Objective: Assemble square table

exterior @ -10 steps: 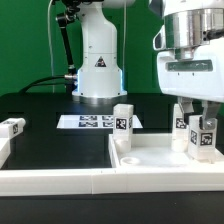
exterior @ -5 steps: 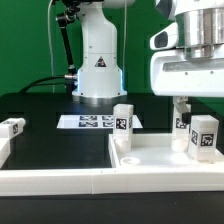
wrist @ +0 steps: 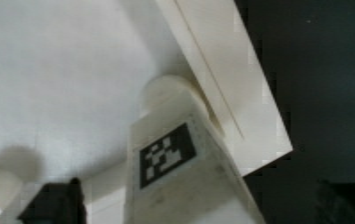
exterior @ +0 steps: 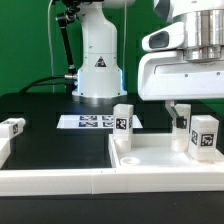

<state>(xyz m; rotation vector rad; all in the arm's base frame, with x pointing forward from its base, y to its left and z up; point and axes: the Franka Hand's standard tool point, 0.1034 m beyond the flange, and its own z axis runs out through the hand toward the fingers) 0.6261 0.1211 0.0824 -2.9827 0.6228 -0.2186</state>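
Over the bench's front corner on the exterior view's right, the gripper (exterior: 180, 112) hangs above the slab (exterior: 150, 160).
Exterior view: the slab lies along the front edge. Three legs stand on it, one (exterior: 123, 122) at its corner nearest the bench's middle and two (exterior: 203, 135) (exterior: 181, 122) below the gripper. The pincer is wide open. A fourth leg (exterior: 11, 128) lies by the edge on the exterior view's left. The marker board (exterior: 90, 122) lies further back. Wrist view: a tagged leg (wrist: 161, 155) lies just beside the slab's rim (wrist: 218, 80).

Black table (exterior: 60, 150): marker board (exterior: 95, 122), square slab (exterior: 160, 158) (rimmed), border rail (exterior: 50, 181).
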